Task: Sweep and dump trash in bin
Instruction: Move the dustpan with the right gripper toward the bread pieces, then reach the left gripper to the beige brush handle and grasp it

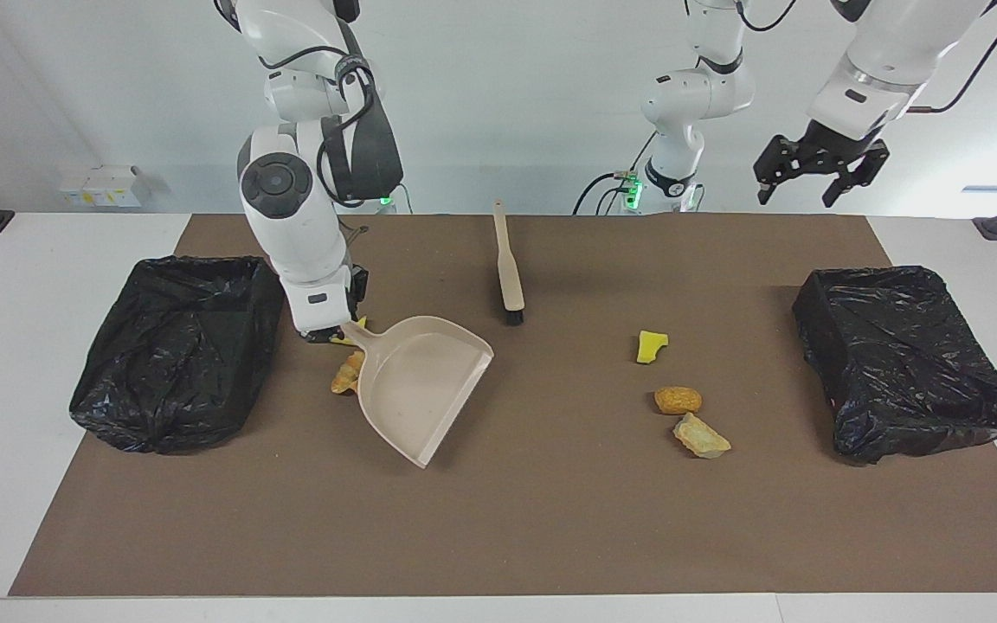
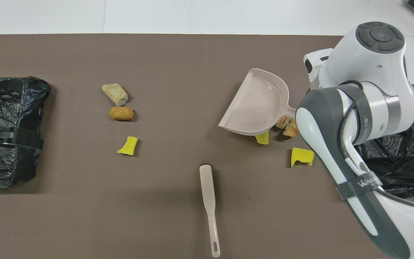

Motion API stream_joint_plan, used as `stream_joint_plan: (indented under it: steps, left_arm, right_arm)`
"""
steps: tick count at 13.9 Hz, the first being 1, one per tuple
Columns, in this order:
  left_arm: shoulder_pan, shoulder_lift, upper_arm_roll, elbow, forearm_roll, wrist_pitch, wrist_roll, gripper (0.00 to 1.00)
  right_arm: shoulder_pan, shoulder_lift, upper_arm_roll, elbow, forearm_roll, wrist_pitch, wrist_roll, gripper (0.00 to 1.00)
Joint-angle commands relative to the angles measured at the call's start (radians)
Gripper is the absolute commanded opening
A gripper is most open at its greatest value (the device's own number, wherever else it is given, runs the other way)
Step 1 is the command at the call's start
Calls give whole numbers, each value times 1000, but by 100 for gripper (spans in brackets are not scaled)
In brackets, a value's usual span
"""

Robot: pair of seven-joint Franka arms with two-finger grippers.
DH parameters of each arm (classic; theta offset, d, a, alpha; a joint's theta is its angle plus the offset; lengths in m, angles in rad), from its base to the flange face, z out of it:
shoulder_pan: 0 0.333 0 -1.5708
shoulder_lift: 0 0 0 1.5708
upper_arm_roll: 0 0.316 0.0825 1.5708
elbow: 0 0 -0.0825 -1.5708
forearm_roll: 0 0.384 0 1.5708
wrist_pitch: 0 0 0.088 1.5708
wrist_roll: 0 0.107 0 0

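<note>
My right gripper (image 1: 336,332) is shut on the handle of the beige dustpan (image 1: 421,385), whose mouth faces the left arm's end of the table. The dustpan (image 2: 261,102) partly covers a yellow sponge chunk (image 2: 263,138) and croissant pieces (image 2: 288,126). Another yellow chunk (image 2: 302,156) lies nearer to the robots. Toward the left arm's end lie a yellow chunk (image 1: 652,346), a brown bread piece (image 1: 678,400) and a pale piece (image 1: 702,435). A black-bagged bin (image 1: 174,346) sits beside the right gripper. My left gripper (image 1: 819,170) hangs open, high above the left arm's end of the table.
A second black-bagged bin (image 1: 905,359) stands at the left arm's end. A beige brush (image 1: 507,264) lies on the brown mat near the robots, at mid-table, bristle end pointing away from them. The right arm's bulk hides its gripper in the overhead view.
</note>
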Motion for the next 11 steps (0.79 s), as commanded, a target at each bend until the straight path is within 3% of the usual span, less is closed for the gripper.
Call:
stream_joint_plan:
  steps: [1, 6, 11]
  left_arm:
    - [-131, -79, 9, -169, -29, 42, -63, 100]
    - [-395, -151, 9, -472, -87, 312, -325, 100]
    - [-611, -92, 9, -619, -118, 588, -517, 100]
  right_arm:
    - [-3, -35, 1, -40, -3, -6, -38, 0]
    - [-18, -35, -2, -48, -16, 13, -153, 0]
    - [-18, -49, 0, -77, -57, 29, -210, 0]
